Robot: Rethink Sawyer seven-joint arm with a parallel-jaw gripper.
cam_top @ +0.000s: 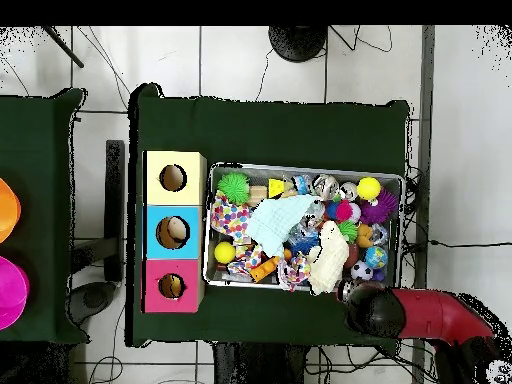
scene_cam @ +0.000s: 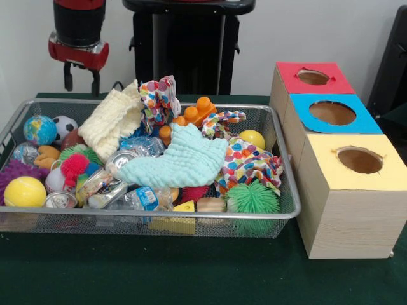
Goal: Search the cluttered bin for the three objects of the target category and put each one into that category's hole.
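A wire mesh bin (scene_cam: 191, 219) (cam_top: 305, 167) is heaped with mixed things. A light blue cloth (scene_cam: 181, 162) (cam_top: 275, 222) lies on top in the middle, a cream cloth (scene_cam: 111, 121) (cam_top: 325, 258) and a heart-patterned cloth (scene_cam: 245, 165) beside it. Among them are a yellow ball (scene_cam: 24, 190), a globe ball (scene_cam: 39, 129), a green spiky ball (scene_cam: 252, 198), an orange toy block (scene_cam: 200, 111) and crushed cans (scene_cam: 60, 200). Three boxes with round holes stand beside the bin: yellow (scene_cam: 346, 190) (cam_top: 190, 165), blue (scene_cam: 365, 121), red (scene_cam: 337, 82). My gripper (scene_cam: 79, 79) hangs open and empty above the bin's back left corner.
The red arm (cam_top: 430, 315) reaches over the table edge near the bin's corner in the overhead view. Green cloth (scene_cam: 191, 273) covers the table. A second green table with orange and pink round things (cam_top: 10, 290) stands apart at the left of the overhead view.
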